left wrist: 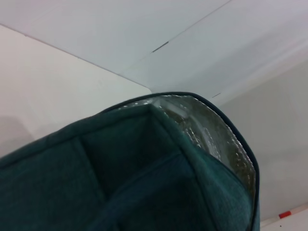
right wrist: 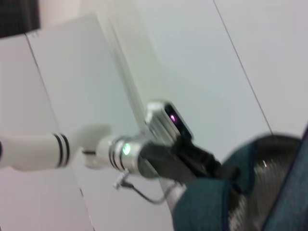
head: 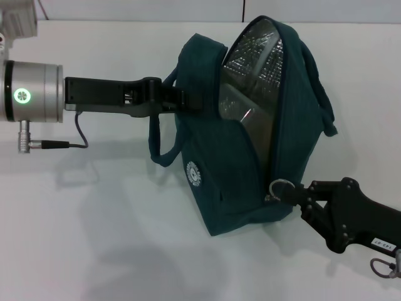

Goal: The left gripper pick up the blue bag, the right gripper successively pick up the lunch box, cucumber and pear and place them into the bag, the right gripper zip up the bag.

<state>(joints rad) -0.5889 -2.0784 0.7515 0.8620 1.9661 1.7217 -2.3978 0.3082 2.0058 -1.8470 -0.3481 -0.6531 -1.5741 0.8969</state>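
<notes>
Bag held upright, zip end pinched

The left gripper [head: 182, 97] clamps the blue bag [head: 241, 182] at its upper edge above the table [head: 94, 238] — the right gripper [head: 293, 193] is closed on the zipper pull [head: 279, 187], mouth still gaping.

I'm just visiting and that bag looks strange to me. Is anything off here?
The blue bag stands upright with its mouth gaping, silver foil lining showing. The left gripper clamps its upper edge, while the right gripper is at the zipper's metal ring pull. Nothing looks spilled or damaged.

Blue bag [left wrist: 144, 187], foil lining [left wrist: 216, 139] exposed
</notes>
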